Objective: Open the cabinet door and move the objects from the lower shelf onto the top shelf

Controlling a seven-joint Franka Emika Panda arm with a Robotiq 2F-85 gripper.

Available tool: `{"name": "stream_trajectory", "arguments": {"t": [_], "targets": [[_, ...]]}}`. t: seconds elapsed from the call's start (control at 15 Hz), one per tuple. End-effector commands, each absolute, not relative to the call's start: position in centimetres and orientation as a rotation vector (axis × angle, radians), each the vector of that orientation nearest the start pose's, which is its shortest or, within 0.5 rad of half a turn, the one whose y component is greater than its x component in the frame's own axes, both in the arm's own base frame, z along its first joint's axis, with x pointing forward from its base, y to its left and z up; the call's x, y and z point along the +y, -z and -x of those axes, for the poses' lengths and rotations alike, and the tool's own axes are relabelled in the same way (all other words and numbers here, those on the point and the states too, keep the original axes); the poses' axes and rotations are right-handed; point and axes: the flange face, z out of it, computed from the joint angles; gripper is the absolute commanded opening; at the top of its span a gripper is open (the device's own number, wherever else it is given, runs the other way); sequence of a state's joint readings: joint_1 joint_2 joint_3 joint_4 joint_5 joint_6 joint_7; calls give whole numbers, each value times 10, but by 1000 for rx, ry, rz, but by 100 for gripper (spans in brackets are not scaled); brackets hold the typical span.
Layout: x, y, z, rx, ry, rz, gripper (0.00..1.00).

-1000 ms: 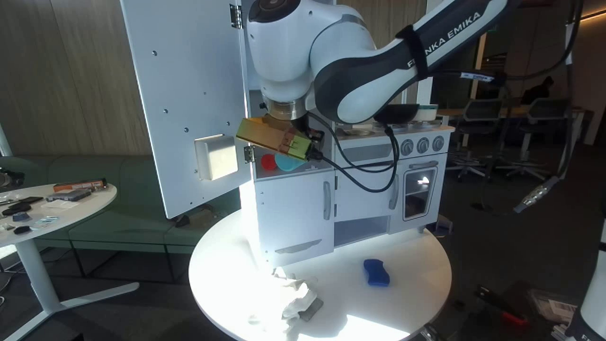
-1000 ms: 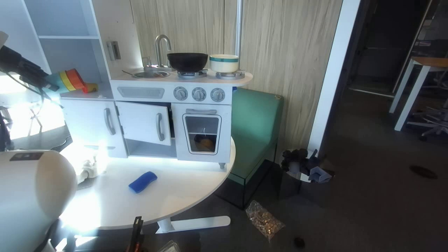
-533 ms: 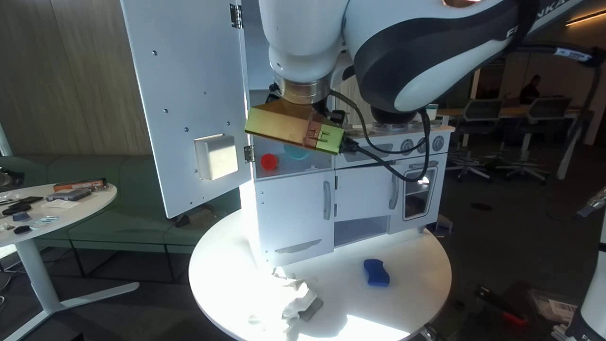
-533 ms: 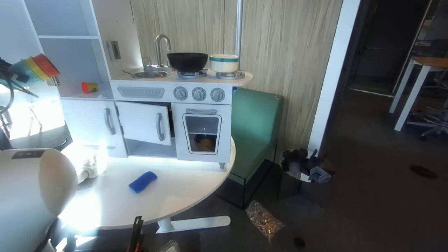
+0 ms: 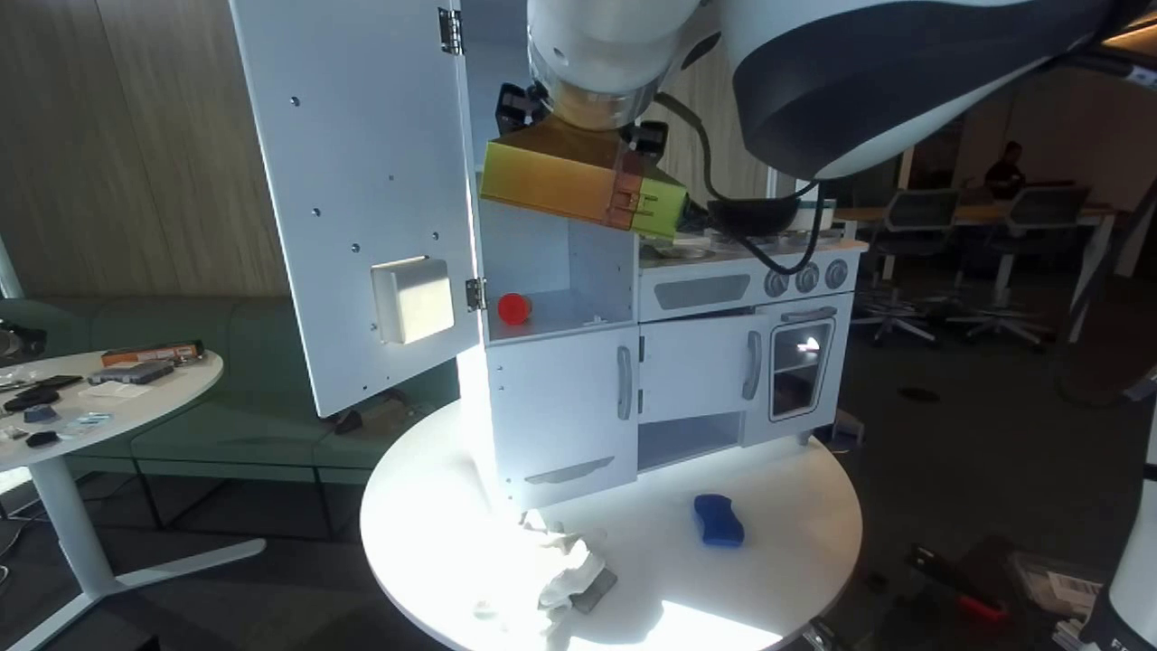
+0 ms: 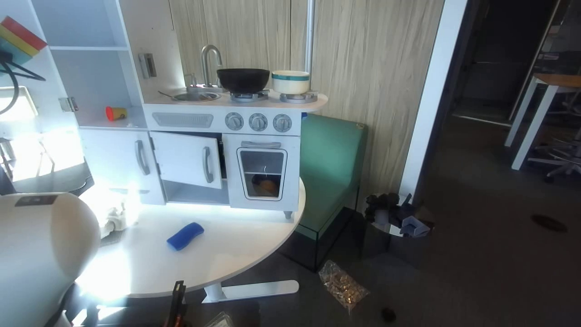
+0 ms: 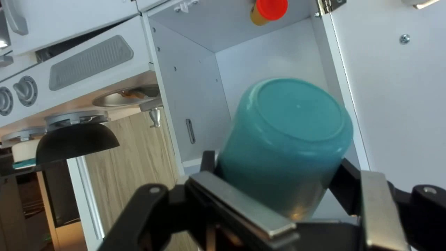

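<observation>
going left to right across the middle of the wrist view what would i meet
White pot with a teal band, black pan, wood-grain wall, cabinet's inner side wall, teal cup, open cabinet door.

"How's the arm (image 5: 832, 81) sitting?"

"High, in from the right edge of an exterior view, the wrist (image 5: 594, 106) at its far end."

"And the claw (image 7: 277, 170)?"

"Gripping, fingers (image 7: 208, 161) well apart, one to either side in the wrist view."

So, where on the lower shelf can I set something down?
The shelf is bare between the can and the sink-side wall, except for a white fitting near the front. Crowded toward the open door, where the can lies.
</observation>
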State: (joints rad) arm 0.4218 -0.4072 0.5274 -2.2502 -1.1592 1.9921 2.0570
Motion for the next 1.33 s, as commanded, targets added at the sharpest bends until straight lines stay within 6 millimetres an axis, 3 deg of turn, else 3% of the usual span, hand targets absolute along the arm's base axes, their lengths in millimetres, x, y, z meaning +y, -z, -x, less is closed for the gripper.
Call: {"name": "stream_trajectory", "arguments": {"t": [0.0,0.13,0.4,0.53,0.8,1.27], "targets": [[364,-596,-309,669,2050,2359,54],[367,-612,-317,629,2184,2256,54],[366,-632,-352,540,2397,2082,54],[362,-628,-378,534,2440,2076,54],[348,-602,-428,572,2420,2150,54],[336,-594,-470,606,2546,2065,54]]}}
